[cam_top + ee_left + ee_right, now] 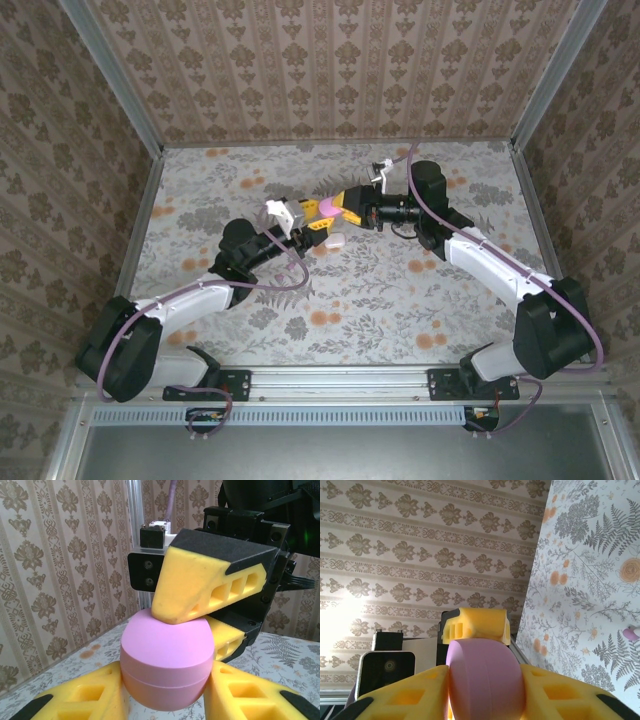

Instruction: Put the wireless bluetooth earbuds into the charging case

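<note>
- While we grip the charging case [165, 665] between both arms, apparently clear of the table [420, 300], nothing seems to have gone into it. Its seam runs unbroken round the pink body in the left wrist view, so we judge the lid shut.
- Our left gripper [167, 700] is closed on the case, with one yellow finger against each side of the lower half.
- Our right gripper [195, 627] is clamped on it too. One finger presses down on the domed top and the other sits behind (partly hidden by the case itself).
- From above, the two grippers meet nose to nose near the middle of the table with the case caught between them.
- Of the wireless bluetooth earbuds [333, 241] we make out two small pink pieces lying loose on the table near the left arm's cable. The right wrist view catches a tiny pinkish-white piece on the tabletop at its right edge.
- We judge the task barely begun. What is left is opening the lid, freeing a gripper, then picking up each earbud and seating it.
</note>
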